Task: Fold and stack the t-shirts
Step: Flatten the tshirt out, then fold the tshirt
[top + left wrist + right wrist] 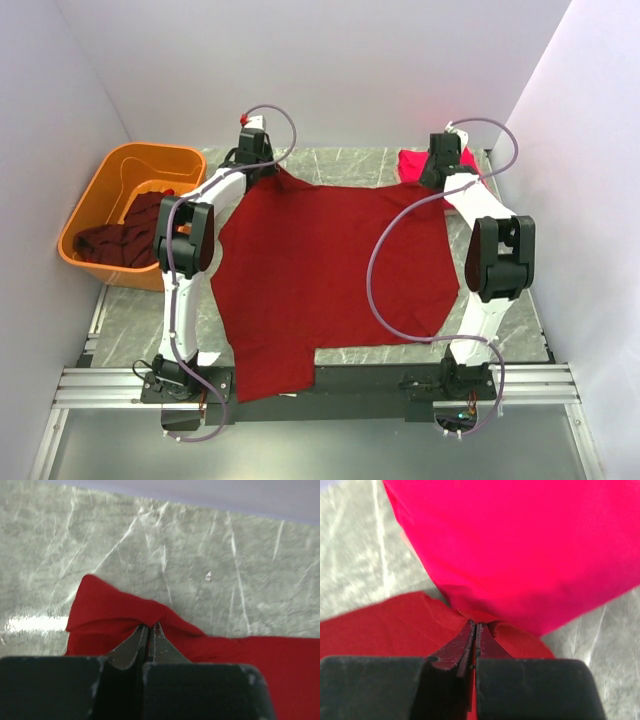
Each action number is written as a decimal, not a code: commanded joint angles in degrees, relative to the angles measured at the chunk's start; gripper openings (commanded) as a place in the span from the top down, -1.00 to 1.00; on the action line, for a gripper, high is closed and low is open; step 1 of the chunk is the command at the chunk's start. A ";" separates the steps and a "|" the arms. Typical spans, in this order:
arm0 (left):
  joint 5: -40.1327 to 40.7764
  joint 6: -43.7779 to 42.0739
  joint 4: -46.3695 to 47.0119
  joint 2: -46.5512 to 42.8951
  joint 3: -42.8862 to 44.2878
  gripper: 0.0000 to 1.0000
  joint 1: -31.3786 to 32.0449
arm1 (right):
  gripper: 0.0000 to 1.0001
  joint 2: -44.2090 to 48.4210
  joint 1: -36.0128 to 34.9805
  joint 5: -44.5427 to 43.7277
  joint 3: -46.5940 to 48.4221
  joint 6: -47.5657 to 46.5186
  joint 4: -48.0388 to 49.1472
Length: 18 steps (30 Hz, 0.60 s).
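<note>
A dark red t-shirt lies spread flat over the marbled table, one near corner drooping over the front edge. At its far edge the left gripper has its jaws clamped on a bunched corner of the cloth. The right gripper is pinched tight on the other far corner, right against a crimson-pink t-shirt at the far right. Off to the far left, an orange tub holds more maroon shirts.
</note>
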State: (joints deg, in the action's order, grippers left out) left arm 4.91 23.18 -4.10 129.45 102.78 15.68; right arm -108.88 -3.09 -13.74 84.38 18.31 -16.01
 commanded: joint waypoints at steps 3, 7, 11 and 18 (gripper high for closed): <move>-0.87 1.87 1.81 -0.16 4.62 0.99 -0.04 | 1.00 -0.28 0.98 0.20 4.57 -1.25 0.54; 0.98 3.36 -0.02 -1.30 4.27 0.99 0.05 | 1.00 0.42 1.07 0.47 4.21 -1.34 0.11; 0.98 6.60 -3.63 -4.37 1.56 0.99 0.05 | 1.00 1.82 1.07 -0.15 4.39 0.58 -3.93; 5.45 15.13 -9.52 -16.57 -10.31 0.99 1.71 | 1.00 8.15 1.16 1.26 -1.49 2.00 -5.78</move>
State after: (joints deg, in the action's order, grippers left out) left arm 7.09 32.77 -11.38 121.93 95.04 16.05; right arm -106.39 -2.39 -12.56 84.60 19.40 -20.69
